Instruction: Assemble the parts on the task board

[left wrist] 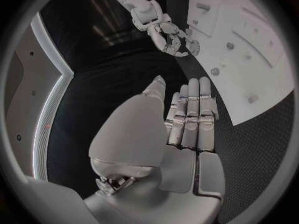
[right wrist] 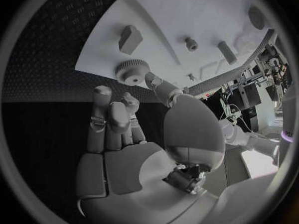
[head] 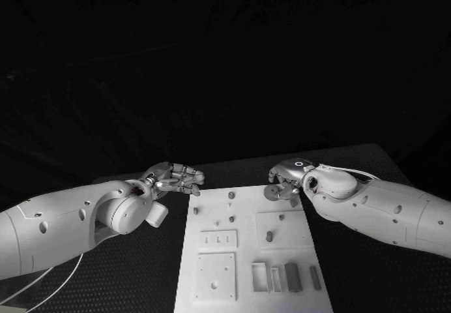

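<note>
The white task board (head: 246, 297) lies lengthwise in the middle of the table. Small grey parts stand on it: a peg (head: 269, 237), a dark bar (head: 292, 276) and a slotted block (head: 259, 276). My right hand (head: 287, 176) hovers over the board's far right corner and reaches for a toothed gear (head: 276, 192). The right wrist view shows the gear (right wrist: 132, 70) at the fingertips (right wrist: 101, 92), on the board's corner. My left hand (head: 176, 177) hangs just off the board's far left corner. In the left wrist view its fingers (left wrist: 189, 115) are straight and hold nothing.
Two square plates (head: 216, 277) (head: 218, 240) sit on the board's near left. A wedge block (right wrist: 129, 38), a short peg (right wrist: 191, 44) and a bar (right wrist: 226, 52) stand farther along the board. Black ribbed table mat (head: 141, 274) surrounds the board.
</note>
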